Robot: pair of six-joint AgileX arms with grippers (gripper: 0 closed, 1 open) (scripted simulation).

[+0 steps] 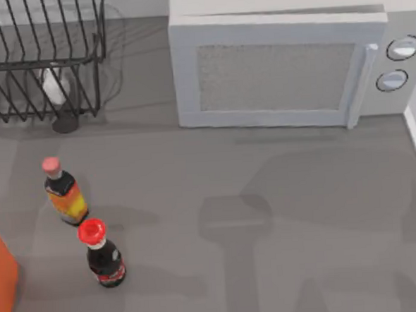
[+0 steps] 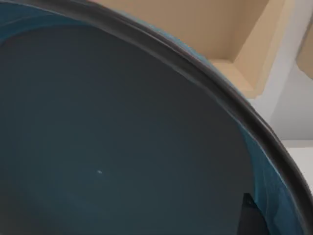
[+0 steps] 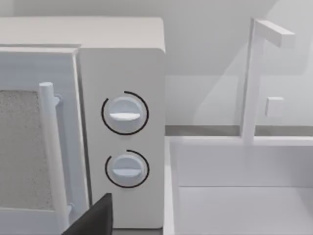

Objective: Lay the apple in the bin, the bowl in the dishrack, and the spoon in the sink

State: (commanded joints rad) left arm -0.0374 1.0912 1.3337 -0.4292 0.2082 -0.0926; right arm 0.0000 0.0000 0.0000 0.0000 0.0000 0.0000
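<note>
The bowl [image 2: 122, 147] sits close against the left wrist camera; whether the left pincer clamps it cannot be told. The dishrack [image 1: 40, 60] stands at the table's far left. Recommended: lower the bowl level between the tines.

Dishrack [image 1: 40, 60] is showing as thin black wire. Bowl [image 2: 122, 147] interior is looking smooth, matt teal. Tabletop [image 1: 282, 215] is appearing matt grey.

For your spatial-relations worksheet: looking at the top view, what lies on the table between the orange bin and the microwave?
In the top view, two bottles stand between the bin and the microwave: a pink-capped bottle and a red-capped dark bottle.
</note>
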